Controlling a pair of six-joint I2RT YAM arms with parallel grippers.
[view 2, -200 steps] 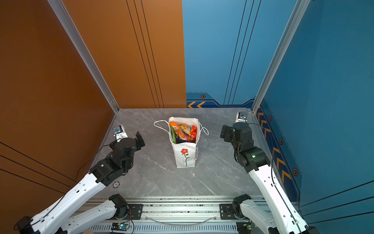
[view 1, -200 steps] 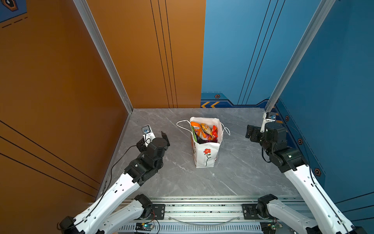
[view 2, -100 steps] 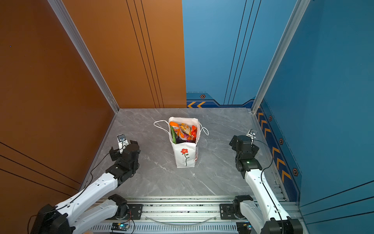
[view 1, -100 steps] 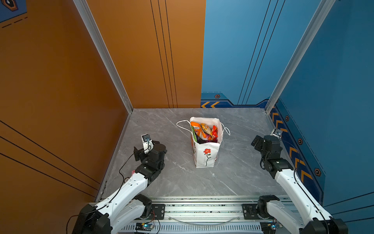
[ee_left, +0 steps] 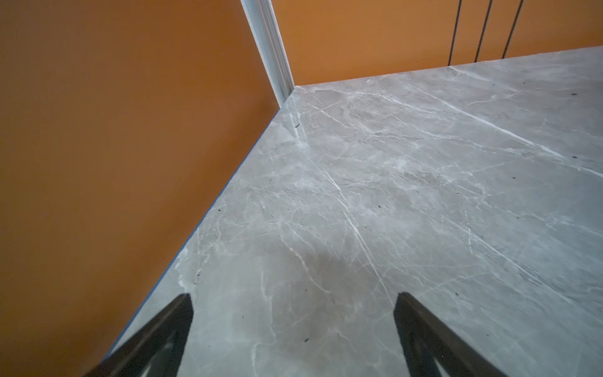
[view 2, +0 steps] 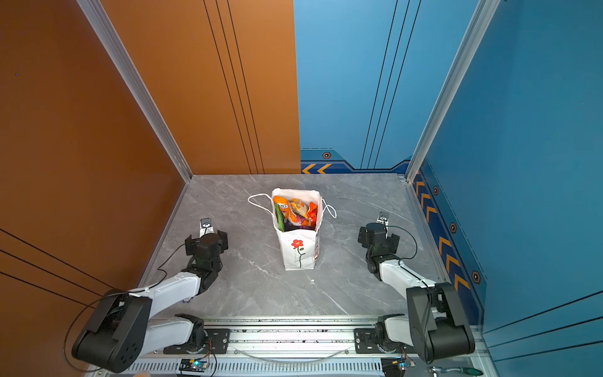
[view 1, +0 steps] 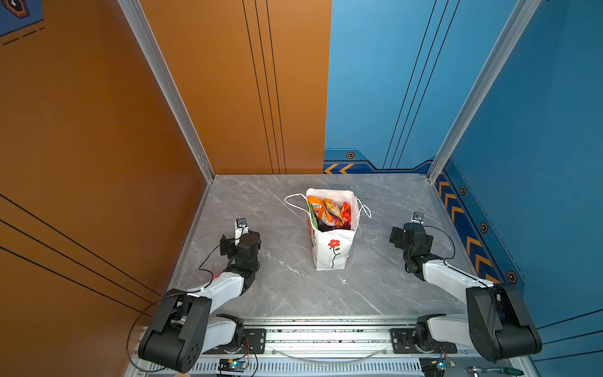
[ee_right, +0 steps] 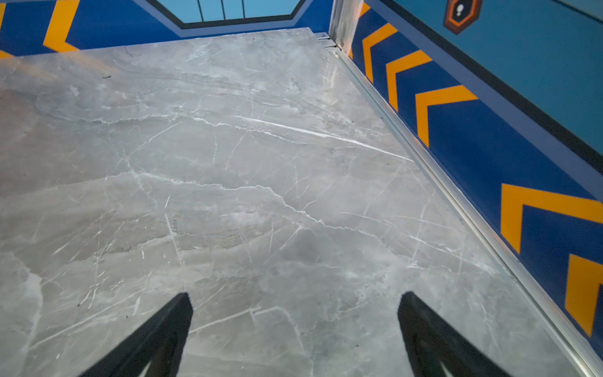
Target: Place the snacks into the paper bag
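So the paper bag [view 1: 330,258] was standing upright around the middle of the gray marble table [view 1: 280,293], with its flower drawing facing the robot's base and its cord handles flopped out to either side. The snacks [view 1: 329,212] were all down inside it, with orange, red, green and purple packets showing at the open top (couldn't count them, they were jammed together). The left gripper [ee_left: 294,295] had its jaws spread wide with nothing between them, over bare table near the orange wall [ee_left: 98,147] and well apart from the bag. The right gripper [ee_right: 295,293] was the same deal, jaws wide apart and empty, over bare table by the blue wall [ee_right: 489,147] with the yellow chevrons. In both top views the arms sat low on either side of the bag, neither touching it.
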